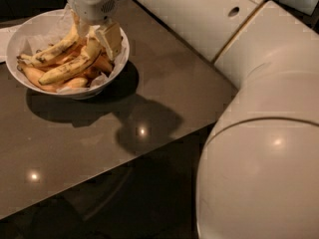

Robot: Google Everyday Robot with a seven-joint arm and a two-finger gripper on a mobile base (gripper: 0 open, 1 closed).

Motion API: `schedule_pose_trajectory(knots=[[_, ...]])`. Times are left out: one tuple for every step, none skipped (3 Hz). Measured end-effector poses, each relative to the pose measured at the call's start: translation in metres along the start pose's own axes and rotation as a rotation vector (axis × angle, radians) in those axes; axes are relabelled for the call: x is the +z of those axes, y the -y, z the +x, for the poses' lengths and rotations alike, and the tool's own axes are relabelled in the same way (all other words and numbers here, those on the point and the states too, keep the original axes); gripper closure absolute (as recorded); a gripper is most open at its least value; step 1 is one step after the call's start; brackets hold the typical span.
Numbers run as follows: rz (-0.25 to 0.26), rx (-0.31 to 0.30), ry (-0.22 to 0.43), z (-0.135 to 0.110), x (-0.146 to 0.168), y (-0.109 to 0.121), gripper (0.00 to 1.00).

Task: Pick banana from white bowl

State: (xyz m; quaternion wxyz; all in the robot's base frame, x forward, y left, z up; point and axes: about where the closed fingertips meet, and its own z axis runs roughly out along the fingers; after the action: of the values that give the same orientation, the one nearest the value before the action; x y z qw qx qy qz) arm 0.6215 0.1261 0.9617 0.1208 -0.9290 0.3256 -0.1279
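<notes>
The white bowl stands at the far left of the dark table, lined with crumpled white paper. Several bananas lie in it. The banana, long, pale yellow and brown-speckled, lies slantwise across the pile, its upper end toward the right rim. My gripper reaches down into the right side of the bowl, right at that upper end of the banana. The gripper's white body hides the bowl's far right part.
A shorter speckled banana lies just behind the long one; orange-toned bananas lie under it. The brown table ends in a corner at right. My large white arm fills the right side. White paper lies left of the bowl.
</notes>
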Motion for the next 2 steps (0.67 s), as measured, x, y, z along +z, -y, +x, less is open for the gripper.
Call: schedule_pose_trajectory(knots=[[0.006,-0.039,-0.002,-0.0058,-0.0015,0.0099,0.38],[0.007,-0.067,-0.004,-0.0097,-0.001,0.0177,0.39]])
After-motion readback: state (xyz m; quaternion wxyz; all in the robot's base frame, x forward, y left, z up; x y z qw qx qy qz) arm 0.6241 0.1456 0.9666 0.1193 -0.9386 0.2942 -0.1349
